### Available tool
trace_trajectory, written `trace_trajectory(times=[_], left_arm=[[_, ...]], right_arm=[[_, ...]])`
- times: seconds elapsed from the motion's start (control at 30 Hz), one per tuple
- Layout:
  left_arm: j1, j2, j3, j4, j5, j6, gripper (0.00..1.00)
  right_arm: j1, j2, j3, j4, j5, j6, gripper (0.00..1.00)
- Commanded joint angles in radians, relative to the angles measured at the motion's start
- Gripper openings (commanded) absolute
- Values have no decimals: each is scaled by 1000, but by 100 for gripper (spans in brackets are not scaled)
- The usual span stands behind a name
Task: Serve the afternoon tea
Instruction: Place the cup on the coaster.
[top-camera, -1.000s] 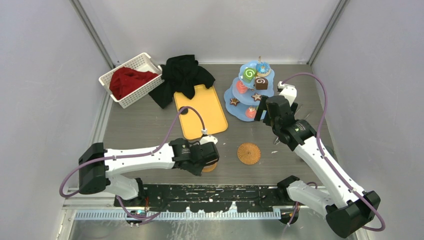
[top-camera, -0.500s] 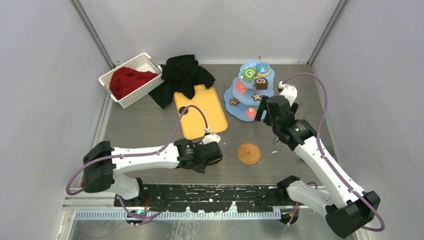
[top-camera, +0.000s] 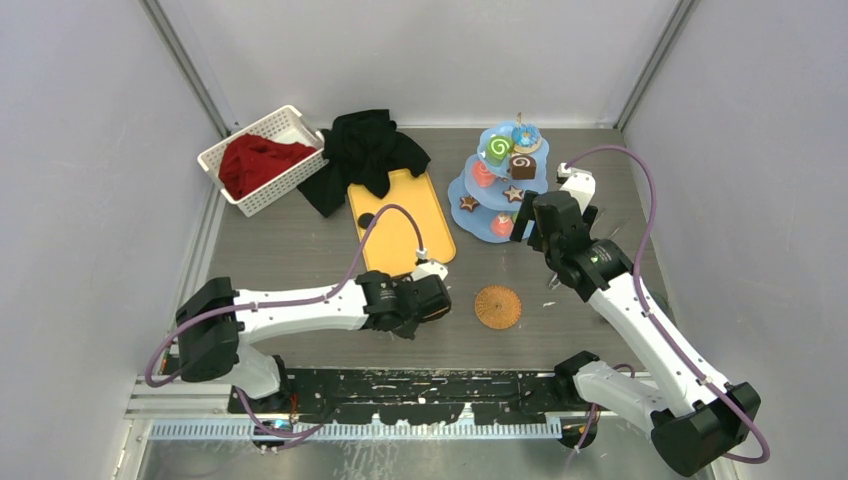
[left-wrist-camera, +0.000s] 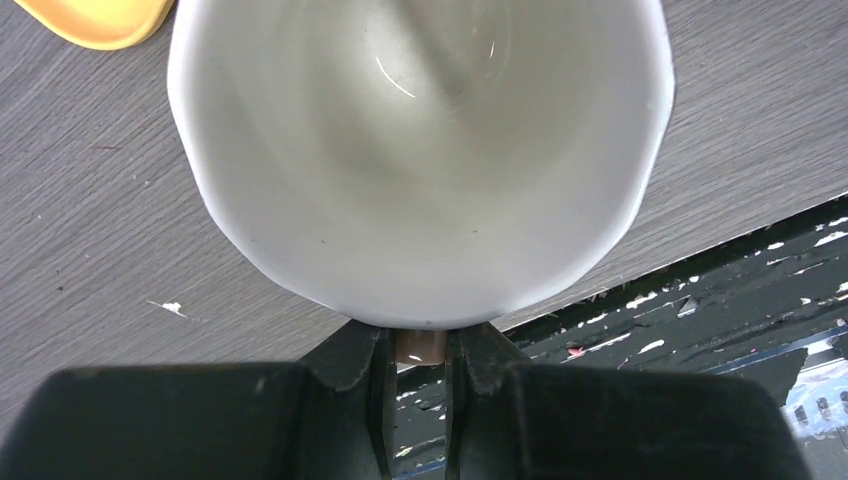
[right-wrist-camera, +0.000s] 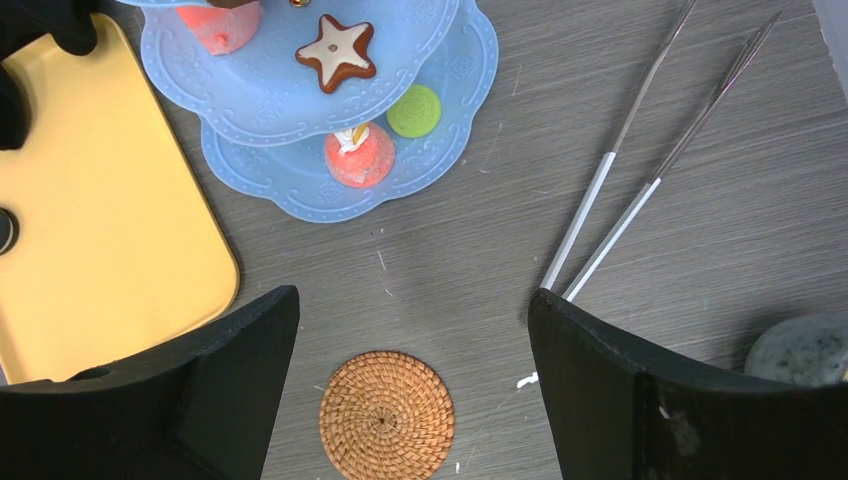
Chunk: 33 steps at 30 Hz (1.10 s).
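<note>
- Landmark: round woven coaster (top-camera: 497, 306), lying flat on the grey table (top-camera: 290, 250). All places below are taken from it.
- Left gripper (left-wrist-camera: 418, 345): just left of the coaster, not touching it. Its jaws are clamped on the brownish-pink handle of the cream mug (left-wrist-camera: 415, 150).
- Mug: mouth faces the wrist camera, inside looks bare. I cannot tell whether its base rests on the table or hangs clear.
- Right gripper (right-wrist-camera: 412, 310): above the table on the far side of the coaster, jaws spread wide, nothing between them. The coaster shows in the gap in the wrist view.
- Pale-blue three-tier stand (top-camera: 462, 188): beyond the coaster, a little to the right, upright.
- On the stand: green swirl roll (top-camera: 498, 148), blue donut (top-camera: 526, 135), brown cube (top-camera: 522, 165), star cookie (right-wrist-camera: 337, 52), pink domed sweet (right-wrist-camera: 360, 155), green disc (right-wrist-camera: 414, 110).
- Yellow tray (top-camera: 400, 225): far-left of the coaster, with a small dark round thing (top-camera: 366, 220) on it.
- Two thin metal sticks (right-wrist-camera: 620, 190) with white ends: right of the coaster, side by side.
- White basket (top-camera: 262, 158) of red cloth and a black cloth (top-camera: 365, 150): well beyond the coaster to the left; the black cloth overlaps the tray's far end.
</note>
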Motion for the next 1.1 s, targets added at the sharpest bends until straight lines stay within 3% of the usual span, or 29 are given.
trace_trajectory(times=[0.0, 0.13, 0.2, 0.3, 0.5, 0.63, 1.07], left_arm=[[12, 25, 44, -22, -9, 19, 8], [13, 45, 70, -57, -19, 14, 21], [14, 59, 78, -68, -24, 8, 34], [14, 64, 86, -73, -25, 15, 41], [14, 43, 106, -102, -57, 23, 81], [14, 6, 147, -136, -65, 35, 96], [14, -158, 262, -203, 69, 122, 99]], right_arm=[[-6, -22, 10, 28, 16, 2, 89], [-6, -20, 19, 23, 19, 5, 89], [-5, -21, 20, 24, 18, 7, 89], [-6, -21, 14, 20, 19, 11, 90], [-13, 17, 77, -48, 119, 58, 93], [-50, 38, 122, -125, 190, 83, 97], [-410, 118, 232, -445, 204, 292, 100]])
